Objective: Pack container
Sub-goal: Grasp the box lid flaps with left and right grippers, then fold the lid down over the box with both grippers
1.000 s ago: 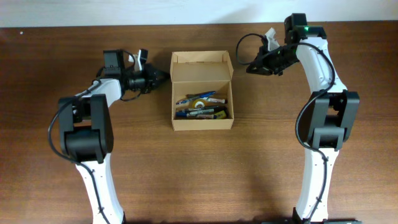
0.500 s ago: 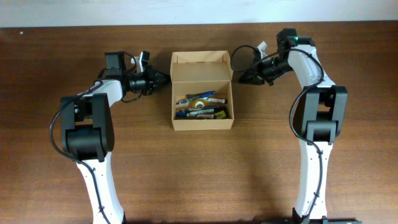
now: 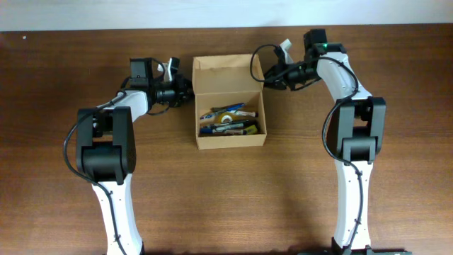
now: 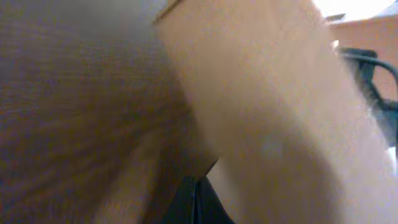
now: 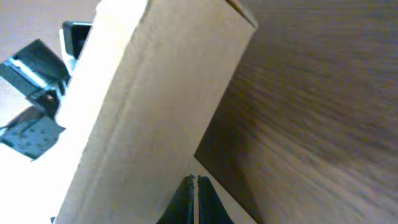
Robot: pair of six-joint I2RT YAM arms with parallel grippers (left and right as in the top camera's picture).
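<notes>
The container [image 3: 205, 139] is a tan cardboard box in the middle of the table, its flap lid [image 3: 228, 66] standing open at the back, with several pens and markers [image 3: 230, 120] inside. My left gripper [image 3: 188, 89] is shut and empty, its tip at the box's left wall near the lid. My right gripper [image 3: 265, 77] is shut and empty, its tip at the lid's right edge. In the left wrist view the shut fingers [image 4: 194, 200] touch the box's side [image 4: 267, 118]. In the right wrist view the shut fingers [image 5: 196, 194] press against the cardboard [image 5: 143, 106].
The brown wooden table [image 3: 318, 184] extends to a white wall strip along the far edge. Both arm bases stand at the front, left and right of the box.
Both grippers have moved inward toward the box. The left tip went right to the box's left wall; the right tip went left to the lid's right edge.
</notes>
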